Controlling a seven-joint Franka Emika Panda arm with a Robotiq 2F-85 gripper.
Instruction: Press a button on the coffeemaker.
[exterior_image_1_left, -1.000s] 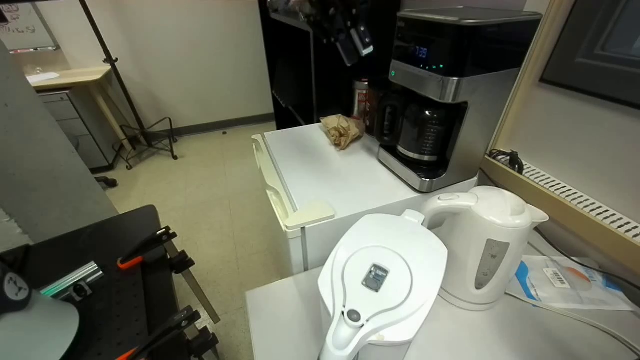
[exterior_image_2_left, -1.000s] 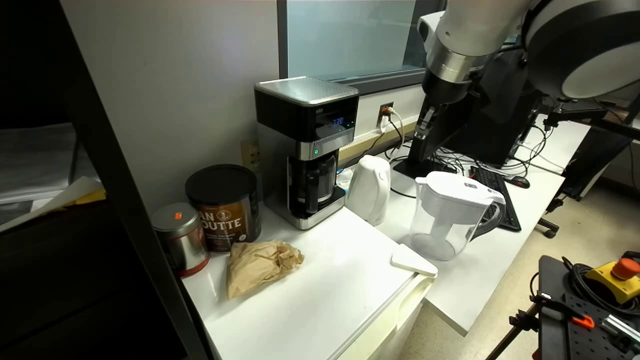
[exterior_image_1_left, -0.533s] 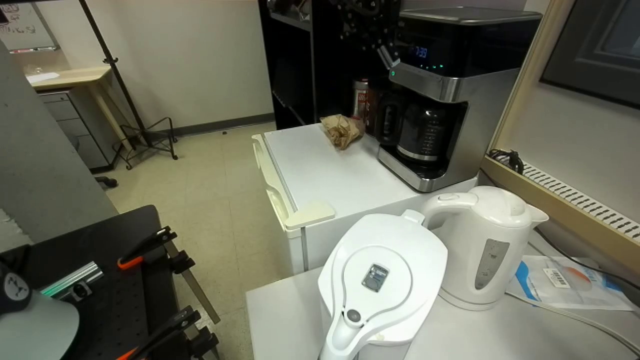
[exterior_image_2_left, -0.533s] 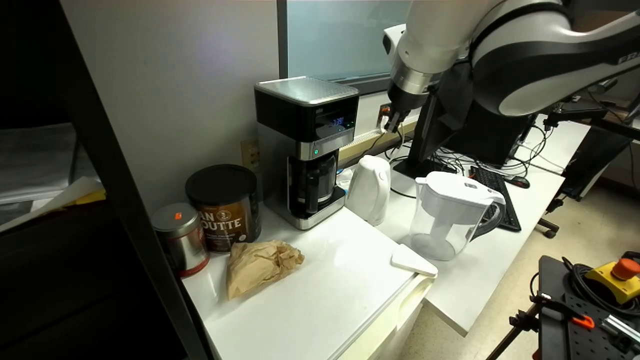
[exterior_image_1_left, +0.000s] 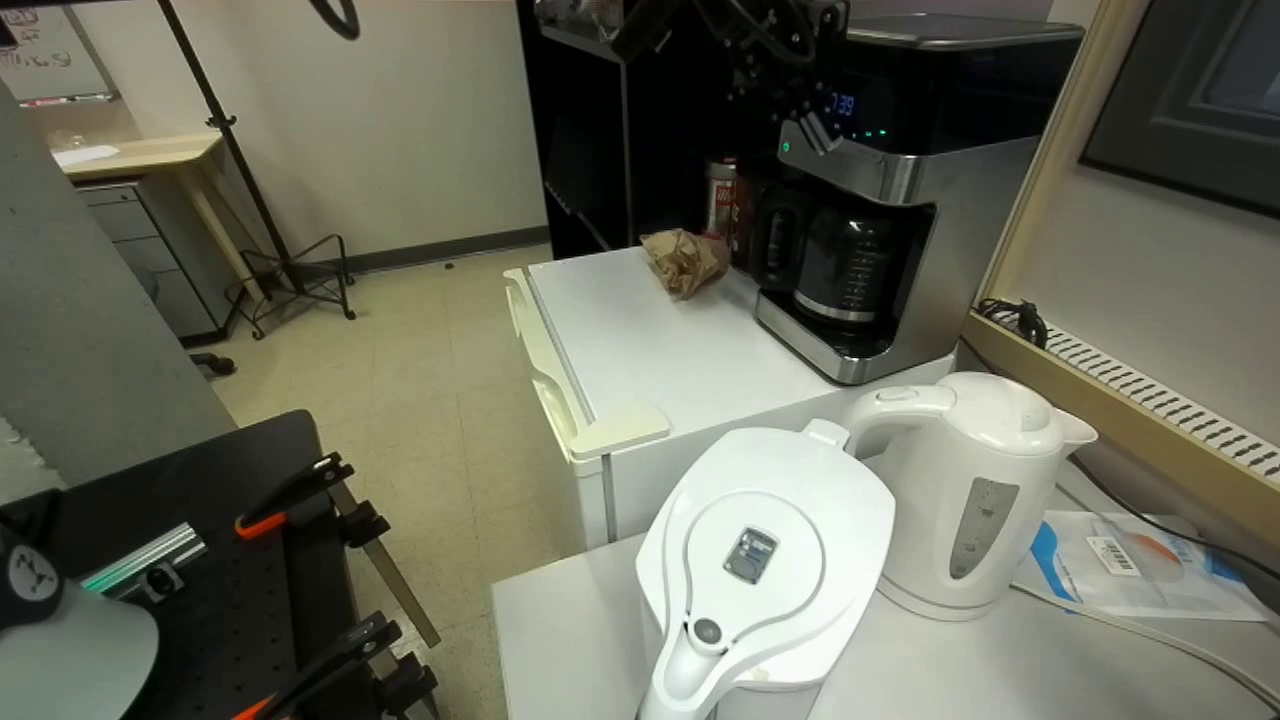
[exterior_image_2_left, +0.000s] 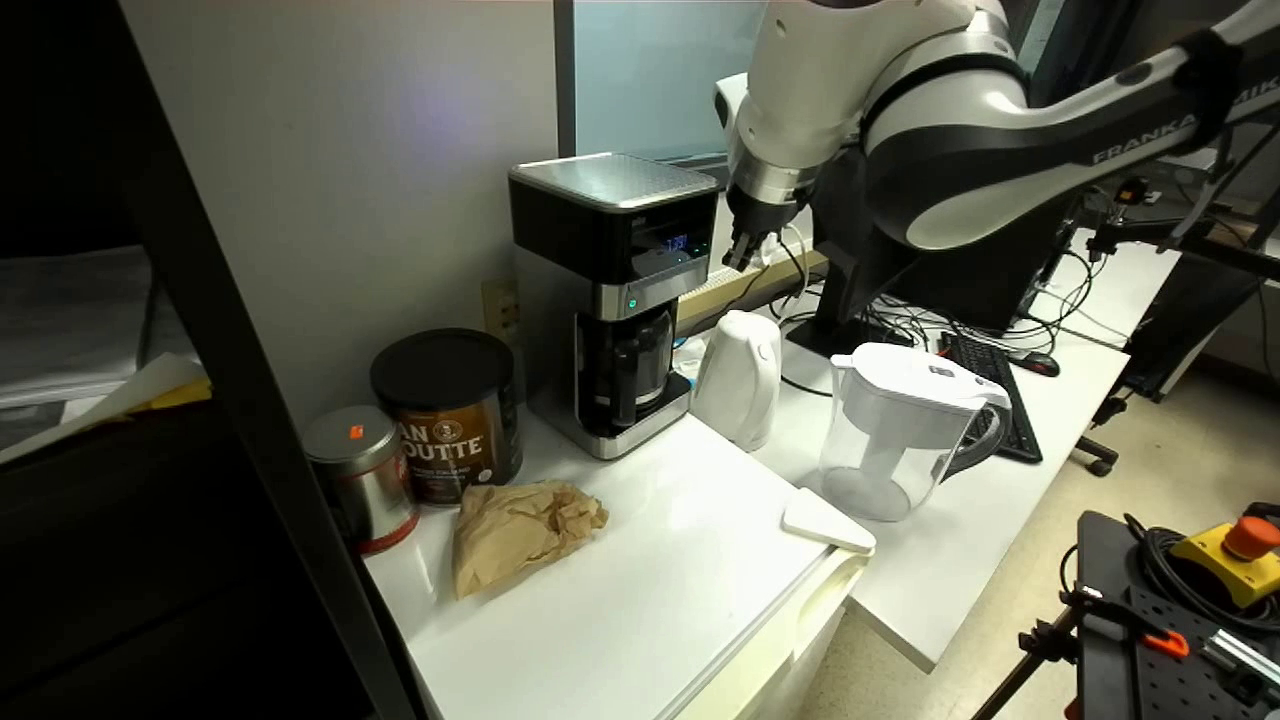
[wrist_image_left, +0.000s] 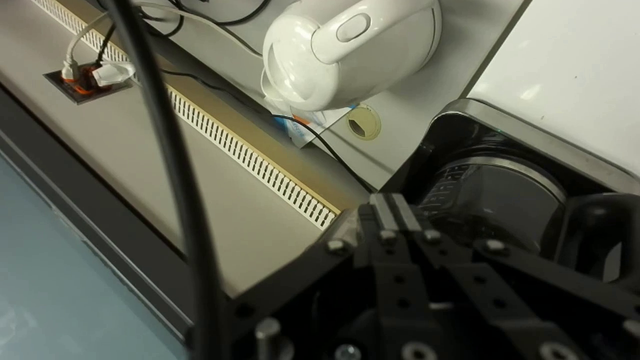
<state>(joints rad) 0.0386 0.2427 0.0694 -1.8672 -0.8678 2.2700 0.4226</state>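
Note:
The coffeemaker is a tall black-and-silver machine in both exterior views (exterior_image_1_left: 985, 230) (exterior_image_2_left: 570, 250). Its lit display reads 7:39, with small green lights below it (exterior_image_1_left: 868, 133) and a green-lit button (exterior_image_2_left: 632, 302) on the silver band. Its dark glass carafe (wrist_image_left: 495, 200) shows in the wrist view. My gripper is shut and empty, its fingertips together in the wrist view (wrist_image_left: 395, 200). In an exterior view the gripper (exterior_image_2_left: 737, 258) hangs beside the machine's front at panel height, with a small gap. In an exterior view the gripper (exterior_image_1_left: 822, 135) overlaps the panel and partly hides it.
A white electric kettle (exterior_image_2_left: 730, 380) stands close beside the coffeemaker, below the gripper. A white filter pitcher (exterior_image_2_left: 880, 430) stands nearby. A paper bag (exterior_image_2_left: 525, 535) and a brown coffee can (exterior_image_2_left: 450, 430) are on the machine's far side. A wall outlet with plugs (wrist_image_left: 87, 80) is behind.
My gripper has moved in toward the coffeemaker's front panel, from a little farther out to just beside the machine. The coffeemaker, kettle and pitcher have not moved.

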